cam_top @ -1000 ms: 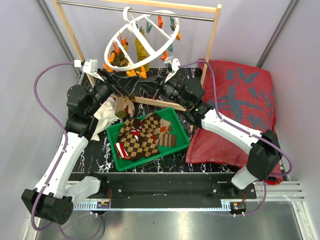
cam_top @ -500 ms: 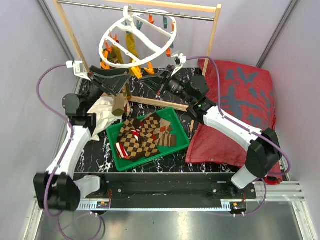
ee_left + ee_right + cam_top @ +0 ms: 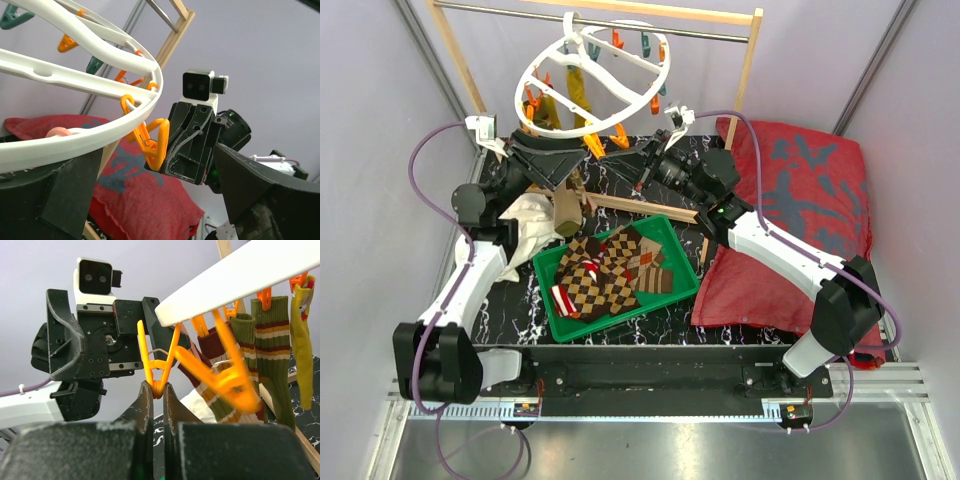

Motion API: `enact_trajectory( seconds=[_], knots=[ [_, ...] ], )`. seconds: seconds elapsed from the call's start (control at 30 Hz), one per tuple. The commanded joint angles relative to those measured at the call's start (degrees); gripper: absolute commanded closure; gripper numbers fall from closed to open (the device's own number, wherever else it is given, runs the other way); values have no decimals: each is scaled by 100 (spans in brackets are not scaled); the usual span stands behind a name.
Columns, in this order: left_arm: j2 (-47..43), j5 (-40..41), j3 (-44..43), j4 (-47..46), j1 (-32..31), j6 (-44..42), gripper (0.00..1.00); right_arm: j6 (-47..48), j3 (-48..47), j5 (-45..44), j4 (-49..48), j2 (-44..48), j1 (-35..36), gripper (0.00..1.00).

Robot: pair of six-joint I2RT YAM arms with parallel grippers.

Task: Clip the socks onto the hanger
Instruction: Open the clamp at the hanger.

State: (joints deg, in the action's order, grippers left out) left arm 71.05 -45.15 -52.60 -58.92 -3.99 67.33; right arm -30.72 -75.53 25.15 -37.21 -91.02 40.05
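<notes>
A black marbled table (image 3: 520, 310) seen from above. A wooden rack (image 3: 744, 80) with a metal rod (image 3: 520, 10) stands along the far edge. A large red cushion (image 3: 790, 210) with grey print fills the right edge. A crumpled white cloth (image 3: 525, 222) lies near the left edge. A green tray (image 3: 682, 262) sits mid-table, towards the near edge, holding a heap of argyle socks (image 3: 605, 275) in brown, orange and cream, with a red-and-white striped sock (image 3: 565, 298) at its near-left corner.

The hanger (image 3: 595, 85), a white round plastic ring with inner bars, hangs tilted from the rod by its hook, over the far edge, left of centre. Small orange and teal clips dangle round its rim. Olive and brown striped socks (image 3: 270, 335) and a yellow sock (image 3: 300, 350) are already pinned to it and hang down.

Both arms reach up under the ring and face each other. The left gripper (image 3: 565, 165) has its fingers spread wide; in its wrist view the white rim crosses between them, and contact cannot be judged. The right gripper (image 3: 154, 390) has its fingers pressed together on the lower end of an orange clip (image 3: 155, 362) hanging from the rim. A second orange clip beside it is blurred.
</notes>
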Motion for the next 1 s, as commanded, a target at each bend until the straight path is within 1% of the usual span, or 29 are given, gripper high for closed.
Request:
enact_trajectory(
  seconds=[0.0,0.13,0.3,0.37,0.4,0.6,0.7,0.73,0.83,0.93,0.97],
  knots=[
    [-346,357,-435,1002,-163,-1010,6,-145,-252,324,-172,-56,3,100],
    [-433,804,-541,1470,-357,-1442,9,-180,-296,465,-225,-108,3,100],
    [-522,1200,-523,1655,-454,-1477,20,-198,-305,526,-243,-126,3,100],
    [-522,1324,-480,1629,-462,-1399,23,-206,-305,544,-234,-109,3,100],
    [-522,1350,-453,1577,-480,-1311,25,-206,-296,544,-234,-117,11,100],
    [-372,1342,-409,1005,-524,-801,32,-267,-200,553,-295,-117,3,100],
    [-346,1342,-435,926,-559,-687,38,-294,-173,553,-374,-126,3,100],
    [-355,1324,-462,934,-568,-669,41,-286,-164,561,-375,-117,3,100],
    [-398,1307,-523,1040,-603,-712,44,-294,-129,553,-401,-109,3,100],
    [-434,1333,-524,1137,-629,-765,53,-285,-129,553,-401,-109,3,100],
    [-442,1324,-515,1128,-638,-757,58,-285,-129,570,-401,-117,3,100]
  ],
)
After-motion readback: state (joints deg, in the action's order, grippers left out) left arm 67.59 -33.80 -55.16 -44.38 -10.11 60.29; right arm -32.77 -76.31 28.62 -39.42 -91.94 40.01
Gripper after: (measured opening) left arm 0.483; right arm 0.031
